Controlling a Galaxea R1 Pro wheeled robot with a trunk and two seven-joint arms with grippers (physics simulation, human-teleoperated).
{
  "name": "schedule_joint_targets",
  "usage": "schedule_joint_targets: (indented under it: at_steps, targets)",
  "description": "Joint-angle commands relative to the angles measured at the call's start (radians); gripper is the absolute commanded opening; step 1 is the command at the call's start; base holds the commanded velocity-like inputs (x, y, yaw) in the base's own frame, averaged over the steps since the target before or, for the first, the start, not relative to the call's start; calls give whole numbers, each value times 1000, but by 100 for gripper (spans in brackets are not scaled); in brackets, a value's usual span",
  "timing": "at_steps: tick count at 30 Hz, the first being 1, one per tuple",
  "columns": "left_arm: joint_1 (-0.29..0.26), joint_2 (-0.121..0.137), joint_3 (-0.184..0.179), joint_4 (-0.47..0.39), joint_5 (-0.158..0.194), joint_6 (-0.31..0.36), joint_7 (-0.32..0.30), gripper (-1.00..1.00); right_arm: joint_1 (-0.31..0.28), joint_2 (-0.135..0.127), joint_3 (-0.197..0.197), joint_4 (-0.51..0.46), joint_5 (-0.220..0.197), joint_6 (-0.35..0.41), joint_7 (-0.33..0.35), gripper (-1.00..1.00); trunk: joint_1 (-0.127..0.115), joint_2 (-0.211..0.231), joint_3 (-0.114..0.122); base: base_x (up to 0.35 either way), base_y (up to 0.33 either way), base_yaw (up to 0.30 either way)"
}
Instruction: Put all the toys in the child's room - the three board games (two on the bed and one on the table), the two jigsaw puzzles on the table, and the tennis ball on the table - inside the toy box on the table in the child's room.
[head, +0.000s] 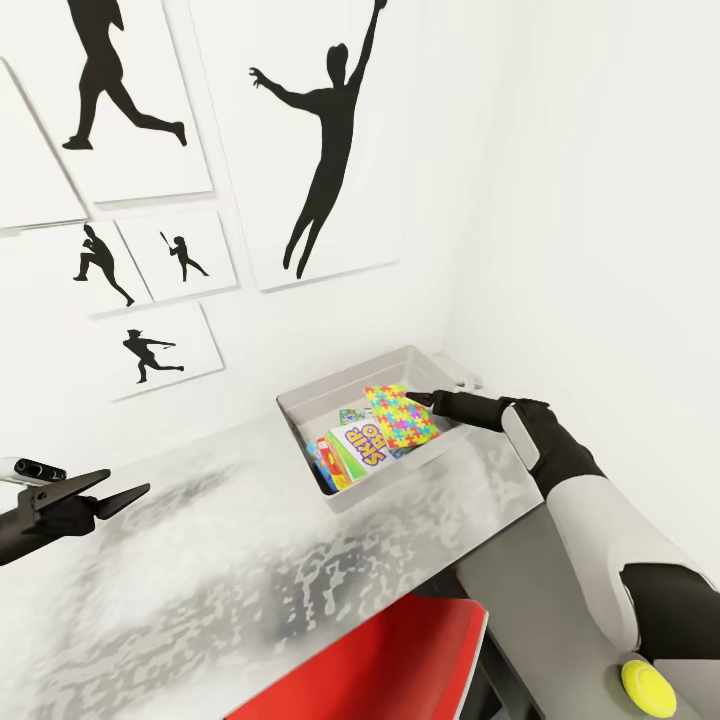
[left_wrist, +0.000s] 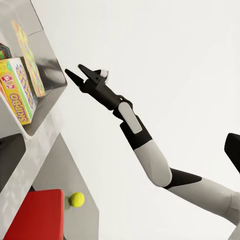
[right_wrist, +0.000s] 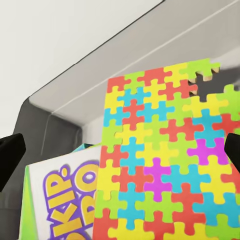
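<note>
The shallow light-grey toy box with sloping sides (head: 300, 412) stands on the long pale-topped desk (head: 250, 560) at about 1 o'clock from the robot, against the white wall with the black baseball-player silhouette pictures (head: 320, 150). The right claw (head: 420, 399) is seen at the box's far right rim, its fingers spread apart and clamped on nothing, just beside the thin jigsaw puzzle board with its multicolour interlocking pattern (head: 402, 413). That board leans tilted in the box, propped over the green-edged board game box lettered in purple and orange (head: 360, 447). A yellow-edged game box with red (head: 327, 462) is packed on edge beside it.

The placing of the puzzle is judged done or nearly so. To finish well, the claw should be drawn straight back and up, clear of the board's upper edge, so that the stiff, slick board is not flicked out of the box; pressing it flatter may be needed if room is to be left.

The small yellow-green tennis ball (head: 647, 683) lies at about 4 o'clock on the lower dark-grey cabinet section (head: 560, 620), outside the box, near a flat red seat (head: 380, 665). Being round and light, it is likely to roll if nudged.

The left claw (head: 122, 497) hangs at 9 o'clock over the desk, fingers apart and empty.
</note>
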Motion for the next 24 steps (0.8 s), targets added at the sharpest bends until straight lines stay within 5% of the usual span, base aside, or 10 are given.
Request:
schedule_joint_targets:
  at_steps: [1, 5, 10, 18, 24]
  targets:
    - [-1, 0, -1, 0, 4, 7, 0, 100, 1, -1, 2, -4, -9, 8, 1, 100, 1, -2, -2, 0, 0, 0]
    - [-1, -1, -1, 0, 3, 7, 0, 100, 10, -2, -4, -68, -15, 20, 22, 100, 1, -2, -2, 0, 0, 0]
    - [-1, -2, -1, -3, 3, 7, 0, 100, 65, -2, -18, -280, -27, 141, 93, 100, 1, -2, -2, 0, 0, 0]
    - [-1, -4, -2, -5, 3, 6, 0, 100, 193, -2, -141, -612, -32, 324, 118, 100, 1, -2, -2, 0, 0, 0]
    - [-1, -4, -2, -6, 3, 6, 0, 100, 275, -2, -249, -717, -38, 369, 158, 100, 1, -2, -2, 0, 0, 0]
